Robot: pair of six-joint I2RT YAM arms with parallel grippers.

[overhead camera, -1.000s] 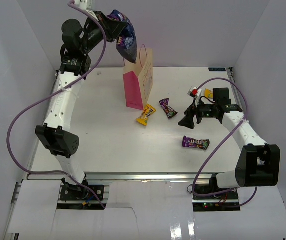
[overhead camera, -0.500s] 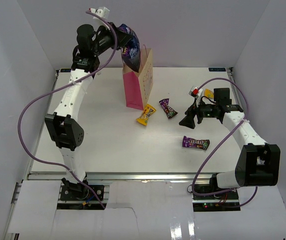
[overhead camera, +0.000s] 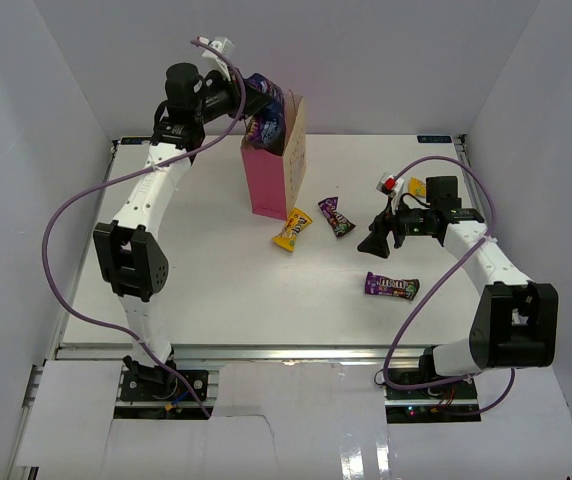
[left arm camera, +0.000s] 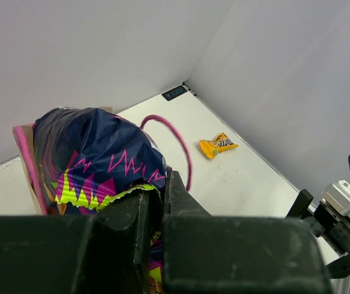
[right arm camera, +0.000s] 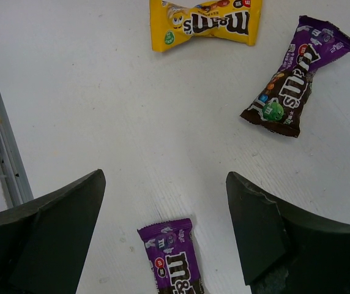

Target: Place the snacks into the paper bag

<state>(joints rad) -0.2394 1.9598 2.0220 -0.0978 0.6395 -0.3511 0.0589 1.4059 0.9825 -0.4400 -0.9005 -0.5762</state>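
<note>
My left gripper [overhead camera: 254, 103] is shut on the blue snack bag [overhead camera: 265, 110], whose lower part sits inside the mouth of the paper bag [overhead camera: 278, 175]. In the left wrist view the blue snack bag [left arm camera: 95, 159] fills the bag opening beside a pink loop handle [left arm camera: 178, 138]. My right gripper [overhead camera: 375, 241] is open and empty, hovering over the table. Below it lie a yellow packet [right arm camera: 205, 21], a dark purple packet [right arm camera: 294, 76] and another purple packet [right arm camera: 175, 260]. In the top view these are the yellow packet [overhead camera: 292, 230], the dark one [overhead camera: 335, 216] and the purple one [overhead camera: 392, 287].
Another yellow packet [overhead camera: 415, 186] lies at the far right of the table, also in the left wrist view [left arm camera: 216, 146]. White walls close in the table on three sides. A metal rail [overhead camera: 266, 352] runs along the near edge.
My left gripper has moved right and down with the blue snack bag, from above and left of the paper bag into its mouth. The right arm has not moved.
</note>
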